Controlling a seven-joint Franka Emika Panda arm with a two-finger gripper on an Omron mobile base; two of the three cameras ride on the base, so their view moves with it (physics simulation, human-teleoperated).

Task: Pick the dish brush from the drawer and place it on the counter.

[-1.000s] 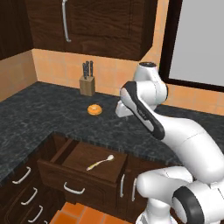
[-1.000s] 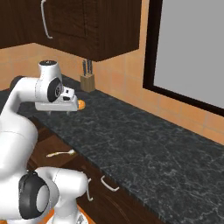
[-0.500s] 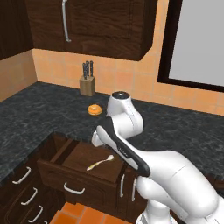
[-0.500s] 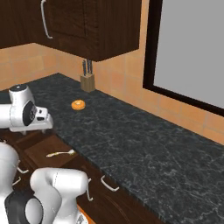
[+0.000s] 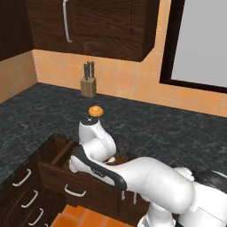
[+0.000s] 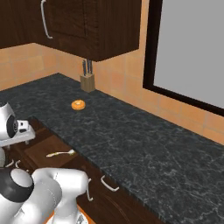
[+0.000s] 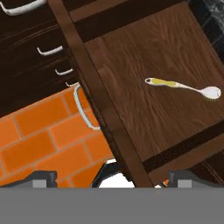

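Observation:
The dish brush (image 7: 183, 86) lies flat on the bottom of the open drawer (image 7: 144, 57), white head towards the right of the hand view and yellow handle end towards the middle. It also shows in the right base view, the dish brush (image 6: 60, 153) resting in the drawer (image 6: 46, 144). My gripper (image 7: 111, 177) hangs above the drawer's front edge, open, with its two tips far apart and nothing between them. The brush lies up and to the right of the tips, untouched. In the left base view my arm hides most of the drawer (image 5: 57, 175). The counter (image 6: 131, 135) runs behind the drawer.
An orange donut-like item (image 6: 78, 104) and a knife block (image 6: 88, 81) stand on the counter near the back wall. The drawer's curved silver handle (image 7: 83, 109) sits over the orange floor tiles. Narrower drawers with small handles (image 5: 24, 197) are to the left.
The arm has swung down from over the counter to the open drawer, and the hand now hangs above the drawer's front. The brush has not moved. The jaws stay open.

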